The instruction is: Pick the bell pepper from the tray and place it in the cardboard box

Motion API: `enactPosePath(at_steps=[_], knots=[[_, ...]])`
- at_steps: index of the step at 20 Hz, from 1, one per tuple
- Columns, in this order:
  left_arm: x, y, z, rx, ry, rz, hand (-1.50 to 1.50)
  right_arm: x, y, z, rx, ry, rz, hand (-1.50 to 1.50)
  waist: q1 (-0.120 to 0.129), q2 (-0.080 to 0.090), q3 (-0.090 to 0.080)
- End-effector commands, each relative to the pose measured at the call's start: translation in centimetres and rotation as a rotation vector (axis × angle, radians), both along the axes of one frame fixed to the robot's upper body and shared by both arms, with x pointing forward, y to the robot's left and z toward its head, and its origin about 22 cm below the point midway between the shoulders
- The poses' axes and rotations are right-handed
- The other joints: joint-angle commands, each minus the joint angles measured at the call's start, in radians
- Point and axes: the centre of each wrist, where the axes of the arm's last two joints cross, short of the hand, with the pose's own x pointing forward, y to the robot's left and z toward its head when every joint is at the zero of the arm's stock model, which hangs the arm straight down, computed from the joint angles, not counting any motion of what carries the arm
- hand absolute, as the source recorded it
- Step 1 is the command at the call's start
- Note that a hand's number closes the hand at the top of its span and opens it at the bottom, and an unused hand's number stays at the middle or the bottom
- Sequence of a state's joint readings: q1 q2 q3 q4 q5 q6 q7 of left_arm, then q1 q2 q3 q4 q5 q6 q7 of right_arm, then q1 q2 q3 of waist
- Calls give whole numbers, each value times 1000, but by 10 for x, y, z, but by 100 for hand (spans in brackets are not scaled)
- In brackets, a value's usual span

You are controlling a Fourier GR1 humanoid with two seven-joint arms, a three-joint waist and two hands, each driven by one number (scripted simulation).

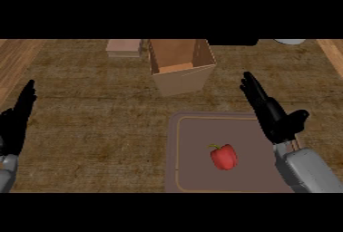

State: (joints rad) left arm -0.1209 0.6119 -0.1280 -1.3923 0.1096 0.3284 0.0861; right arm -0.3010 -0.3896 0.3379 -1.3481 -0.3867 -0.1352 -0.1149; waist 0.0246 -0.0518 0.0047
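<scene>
Bell pepper [223, 157]: red with a small green stem, it lies on the tray, a little left of the tray's middle; nothing touches it

Tray [194, 149]: flat, dull brown with a thin lighter line near its border, it sits on the bench at the near side, right of centre

Cardboard box [181, 65]: open at the top, standing upright on the bench beyond the tray and well apart from it; the inside shows no contents that I can see

Right hand [276, 118]: black, fingers straight and held together, pointing away toward the far side – it is released and grasps nothing; it shows over the right edge of the tray, to the right of the pepper and apart from it

Left hand [15, 122]: at the left edge of the view, fingers straight and up, resting – also released, holding nothing, far from the tray

Small block [124, 47]: pale brown, on the bench just left of the box, near the far edge

Bench [94, 136]: covered with a rough brown woven surface, with wooden strips along its left and right sides

Far right corner: a pale round object [290, 41], only partly in view, I cannot tell what it is
</scene>
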Motion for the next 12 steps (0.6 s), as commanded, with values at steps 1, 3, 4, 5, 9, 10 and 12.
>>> enactPosePath(at_steps=[1, 3, 4, 5, 9, 10, 12], knots=[[-5, 4, 11, 3, -51, 3, 0, 0, 17, 24, -4, -149, 69, -150, -19, 48, -5], [-7, -8, 12, -38, -31, -47, 0, 0, 46, 67, 18, -324, 152, -150, -17, 40, -5], [-7, -20, -3, -60, -26, -64, 0, 0, 66, 82, 16, -411, 203, -150, -20, 40, -6], [-15, -32, -16, -78, -19, -91, 0, -4, 85, 88, 32, -490, 253, -150, -10, 40, -7], [-20, -47, -35, -158, 48, -93, 0, 4, 54, 65, -313, -501, -152, 150, -49, 39, -10], [-28, -52, -39, -157, 48, -116, 0, -9, 70, 52, -220, -502, -186, -150, -35, 43, -6], [-27, -55, -16, -142, 17, -128, 0, -28, 79, 25, -158, -511, -198, -150, -22, 47, -3]])
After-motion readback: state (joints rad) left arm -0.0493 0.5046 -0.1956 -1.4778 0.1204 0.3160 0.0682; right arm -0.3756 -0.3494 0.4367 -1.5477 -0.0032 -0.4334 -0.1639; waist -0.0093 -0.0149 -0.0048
